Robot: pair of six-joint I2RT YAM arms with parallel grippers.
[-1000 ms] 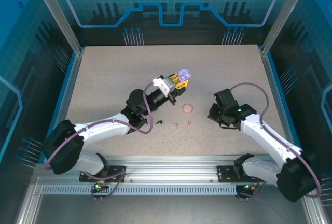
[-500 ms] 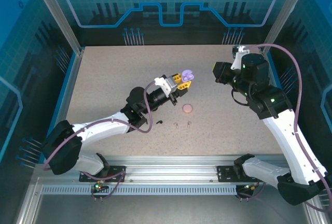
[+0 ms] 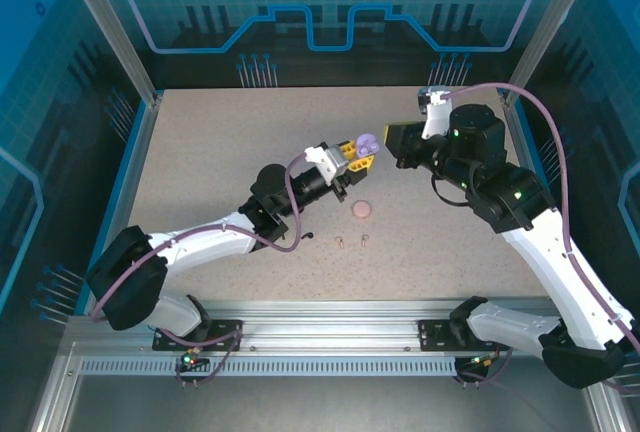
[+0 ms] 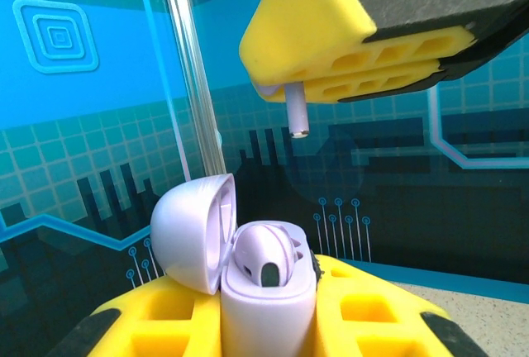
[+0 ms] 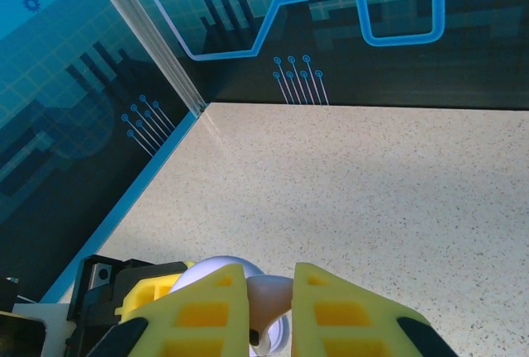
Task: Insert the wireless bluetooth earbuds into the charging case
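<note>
Your right gripper (image 3: 392, 142) has swung up to top-view centre, pinching an earbud (image 4: 297, 113) stem-first near the open case (image 4: 269, 299) clamped in the left gripper (image 3: 356, 155) (seated bud (image 4: 263, 258) already in), so insertion looks next.

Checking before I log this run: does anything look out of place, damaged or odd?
Nothing looks damaged or spilled. The left end effector holds the purple case open, one earbud seated; the right end effector grips another earbud near it. Three loose earbuds lie on the table by the pink case.
</note>
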